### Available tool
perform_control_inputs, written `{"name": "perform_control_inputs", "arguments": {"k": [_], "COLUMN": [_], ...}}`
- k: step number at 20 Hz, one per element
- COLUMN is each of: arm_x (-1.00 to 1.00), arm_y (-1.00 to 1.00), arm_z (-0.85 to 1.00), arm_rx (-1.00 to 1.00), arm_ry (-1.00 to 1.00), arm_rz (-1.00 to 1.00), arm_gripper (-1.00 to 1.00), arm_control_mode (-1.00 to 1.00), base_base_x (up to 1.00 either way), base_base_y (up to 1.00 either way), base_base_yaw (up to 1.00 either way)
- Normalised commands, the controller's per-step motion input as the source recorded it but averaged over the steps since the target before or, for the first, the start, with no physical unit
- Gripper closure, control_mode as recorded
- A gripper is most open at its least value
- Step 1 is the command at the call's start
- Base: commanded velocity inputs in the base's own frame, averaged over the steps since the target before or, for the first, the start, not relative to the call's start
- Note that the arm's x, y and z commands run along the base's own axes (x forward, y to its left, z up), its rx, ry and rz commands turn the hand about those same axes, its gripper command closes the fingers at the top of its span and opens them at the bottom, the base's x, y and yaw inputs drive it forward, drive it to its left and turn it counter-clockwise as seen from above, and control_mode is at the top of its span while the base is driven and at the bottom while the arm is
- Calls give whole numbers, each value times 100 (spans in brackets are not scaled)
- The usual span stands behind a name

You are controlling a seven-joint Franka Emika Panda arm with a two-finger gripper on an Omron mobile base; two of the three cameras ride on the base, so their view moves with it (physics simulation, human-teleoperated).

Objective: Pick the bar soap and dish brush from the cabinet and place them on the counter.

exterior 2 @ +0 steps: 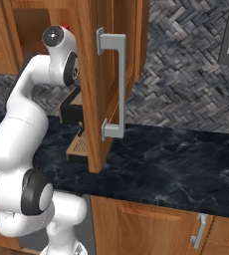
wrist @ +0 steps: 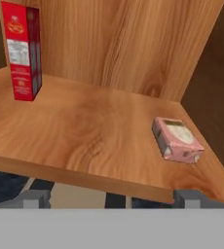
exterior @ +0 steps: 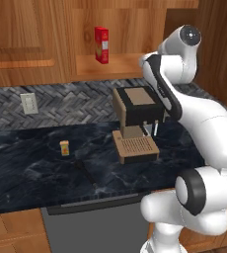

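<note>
The bar soap (wrist: 177, 139), a small pinkish bar with a paler top, lies flat on the cabinet's wooden shelf (wrist: 84, 131), near its right front corner. My gripper (wrist: 111, 199) hangs open just in front of the shelf edge, with nothing between its fingertips (wrist: 189, 198); the soap is ahead and slightly to the right. A thin black shape that looks like the dish brush (exterior: 86, 171) lies on the black marbled counter (exterior: 26, 168), left of the coffee machine. The cabinet (exterior: 110, 64) stands open, its door (exterior 2: 94, 74) swung out.
A tall red box (wrist: 21, 48) stands upright at the shelf's back left. A brown coffee machine (exterior: 135, 118) sits on the counter under the cabinet. A tiny orange block (exterior: 64, 147) rests on the counter. The open door's grey bar handle (exterior 2: 114, 84) juts out beside the arm.
</note>
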Motion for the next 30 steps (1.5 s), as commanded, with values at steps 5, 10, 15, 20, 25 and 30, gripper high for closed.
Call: {"name": "perform_control_inputs", "arguments": {"k": [5, 10, 15, 20, 25, 30], "arm_x": [5, 29, 54, 51, 42, 34], "arm_y": [-2, -2, -5, -5, -12, -20], "arm_z": [-10, 0, 0, 1, 15, 22], "arm_rx": [0, 0, 0, 0, 0, 1], "arm_ry": [-8, -1, 2, 4, 12, 13], "arm_rz": [0, -2, -11, -11, -4, 0], "arm_gripper": [-100, -100, -100, -100, -100, -100], "arm_control_mode": [-100, -100, -100, -100, -100, -100], "base_base_x": [0, 0, 0, 0, 0, 0], "base_base_y": [0, 0, 0, 0, 0, 0], "base_base_yaw": [0, 0, 0, 0, 0, 0]}}
